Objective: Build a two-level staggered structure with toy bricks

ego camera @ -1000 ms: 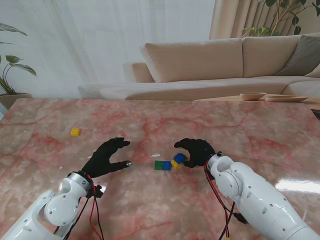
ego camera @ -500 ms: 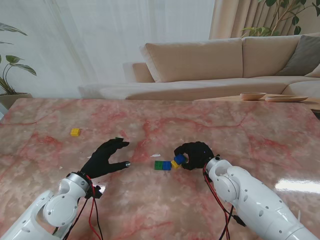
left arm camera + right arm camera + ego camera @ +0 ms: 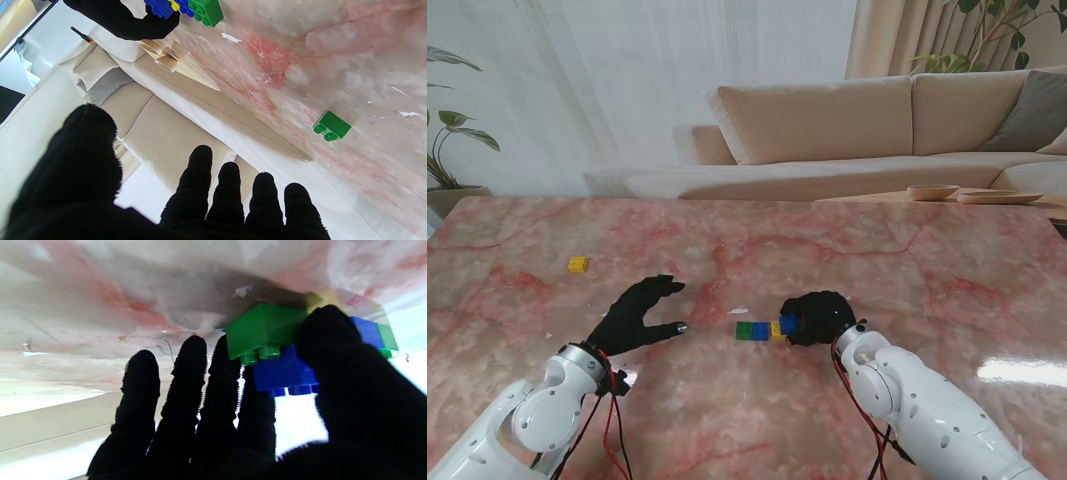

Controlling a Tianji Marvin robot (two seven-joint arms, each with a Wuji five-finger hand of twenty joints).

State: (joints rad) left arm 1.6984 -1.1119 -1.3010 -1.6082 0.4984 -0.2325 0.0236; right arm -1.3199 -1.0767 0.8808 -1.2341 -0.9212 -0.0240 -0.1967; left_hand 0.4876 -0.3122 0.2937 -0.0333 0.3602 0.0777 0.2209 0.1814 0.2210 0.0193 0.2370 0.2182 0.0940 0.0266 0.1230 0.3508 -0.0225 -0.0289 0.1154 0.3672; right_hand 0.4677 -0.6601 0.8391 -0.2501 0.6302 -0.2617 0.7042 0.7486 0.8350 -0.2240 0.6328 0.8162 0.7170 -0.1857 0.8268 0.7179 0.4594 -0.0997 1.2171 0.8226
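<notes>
Bricks sit in a short row at the centre of the stand view: a green brick (image 3: 743, 330), a blue brick (image 3: 760, 331) touching it, a yellow brick (image 3: 776, 328), and another green brick at the row's right end. My right hand (image 3: 817, 317) is curled over that right end, its fingers closed on a second blue brick (image 3: 789, 324) that rests on the yellow one. In the right wrist view the thumb (image 3: 328, 336) presses that upper blue brick (image 3: 287, 373) from one side while the four fingers (image 3: 186, 373) stretch past it; a green brick (image 3: 263, 330) lies against the blue one, closer to the table. I cannot tell from these views whether the upper brick is seated fully.

My left hand (image 3: 637, 313) hovers left of centre, holding nothing, fingers spread and thumb (image 3: 672, 328) pointing toward the row, well apart from it. Its wrist view shows the thumb (image 3: 83, 146) and four fingers (image 3: 230, 190) apart, a lone green brick (image 3: 331, 126) on the marble, and the row with my right hand (image 3: 123, 20) at the frame's upper left.

One small yellow brick (image 3: 577, 264) lies alone in the left part of the stand view, on the pink marble table (image 3: 947, 260).
</notes>
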